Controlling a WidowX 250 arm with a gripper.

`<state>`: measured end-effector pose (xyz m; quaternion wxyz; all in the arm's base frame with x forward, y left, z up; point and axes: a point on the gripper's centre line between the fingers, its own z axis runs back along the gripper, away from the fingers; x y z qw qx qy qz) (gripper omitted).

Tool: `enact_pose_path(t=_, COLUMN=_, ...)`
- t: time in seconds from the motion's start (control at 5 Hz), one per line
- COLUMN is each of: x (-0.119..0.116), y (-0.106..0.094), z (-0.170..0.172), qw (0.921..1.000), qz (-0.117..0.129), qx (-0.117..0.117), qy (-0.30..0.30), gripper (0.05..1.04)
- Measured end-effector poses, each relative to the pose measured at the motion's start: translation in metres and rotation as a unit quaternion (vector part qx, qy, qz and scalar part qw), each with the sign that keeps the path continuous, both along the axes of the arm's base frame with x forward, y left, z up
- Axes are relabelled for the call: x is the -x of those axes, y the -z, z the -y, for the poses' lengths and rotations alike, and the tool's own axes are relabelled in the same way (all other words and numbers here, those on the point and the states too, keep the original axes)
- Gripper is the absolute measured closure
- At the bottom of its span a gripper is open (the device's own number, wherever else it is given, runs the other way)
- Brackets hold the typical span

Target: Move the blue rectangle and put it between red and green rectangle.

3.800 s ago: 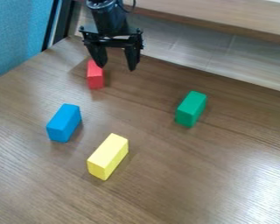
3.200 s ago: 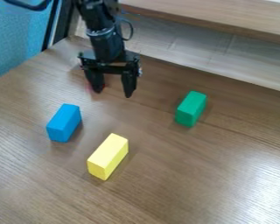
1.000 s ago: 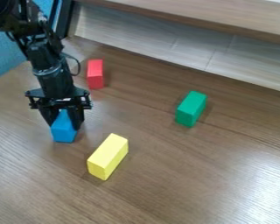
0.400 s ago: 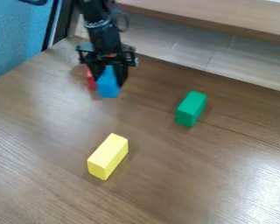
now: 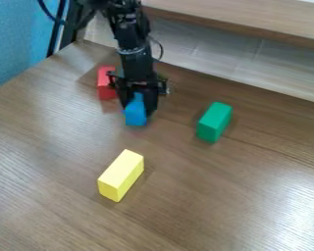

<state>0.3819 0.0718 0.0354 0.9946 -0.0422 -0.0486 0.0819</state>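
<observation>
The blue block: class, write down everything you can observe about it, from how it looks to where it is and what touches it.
The blue block is plain, smooth-looking and flat-faced, seemingly painted wood or plastic. The gripper holds it between its two black fingers, which hide part of it. In the view it sits between the red block and the green block, nearer the red. Whether it touches the table cannot be told.

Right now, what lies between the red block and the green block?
In the camera view, the blue block, held in the fingers, lies there, nearer the red block than the green block.
</observation>
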Motion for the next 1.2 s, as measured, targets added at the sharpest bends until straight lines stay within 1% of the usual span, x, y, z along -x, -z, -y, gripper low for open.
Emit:
enact_pose_path(t=0.2, x=-0.006, y=0.001, z=0.001, qw=0.9998, qz=0.005, qx=-0.013, qy=0.011, gripper=0.506)
enact_pose_path(t=0.4, x=-0.005, y=0.004, z=0.004, qw=0.9997, qz=0.004, qx=-0.014, qy=0.022, gripper=0.424)
enact_pose_path(t=0.6, x=0.0, y=0.009, z=0.013, qw=0.9995, qz=-0.001, qx=-0.014, qy=0.029, gripper=0.136)
enact_pose_path(t=0.8, x=0.009, y=0.003, z=0.017, qw=0.9995, qz=0.004, qx=-0.009, qy=0.029, gripper=0.079)
enact_pose_path(t=1.0, x=0.019, y=-0.024, z=0.02, qw=0.9987, qz=0.036, qx=-0.013, qy=0.034, gripper=0.083)
enact_pose_path(t=1.2, x=0.037, y=-0.052, z=0.023, qw=0.9968, qz=0.071, qx=-0.009, qy=0.037, gripper=0.083)
